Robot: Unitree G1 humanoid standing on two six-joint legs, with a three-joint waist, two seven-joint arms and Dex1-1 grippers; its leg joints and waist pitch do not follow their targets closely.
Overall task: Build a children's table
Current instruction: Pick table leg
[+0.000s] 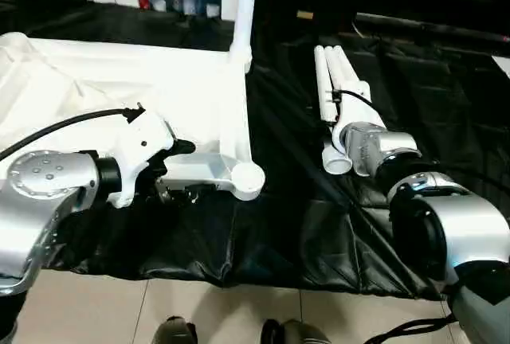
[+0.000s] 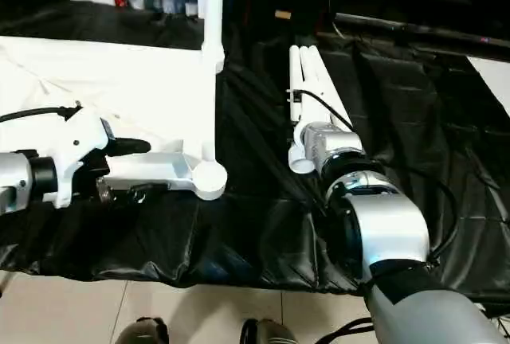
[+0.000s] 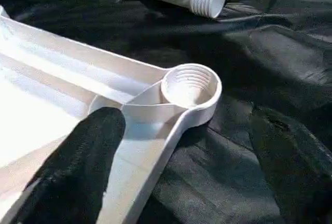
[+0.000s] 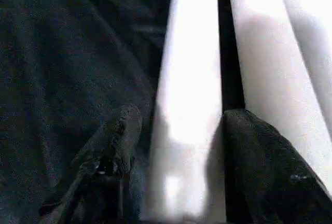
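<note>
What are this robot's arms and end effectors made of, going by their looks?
Both forearms are rounded, shiny silver shells with black joint rings. The left arm carries a white wrist housing fed by a black cable. The right arm also trails a thin black cable. Each end effector has two matte black fingers.

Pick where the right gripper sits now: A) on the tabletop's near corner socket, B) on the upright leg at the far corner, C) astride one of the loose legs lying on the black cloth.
C: the right gripper has a finger on either side of one loose leg lying on the black cloth.
</note>
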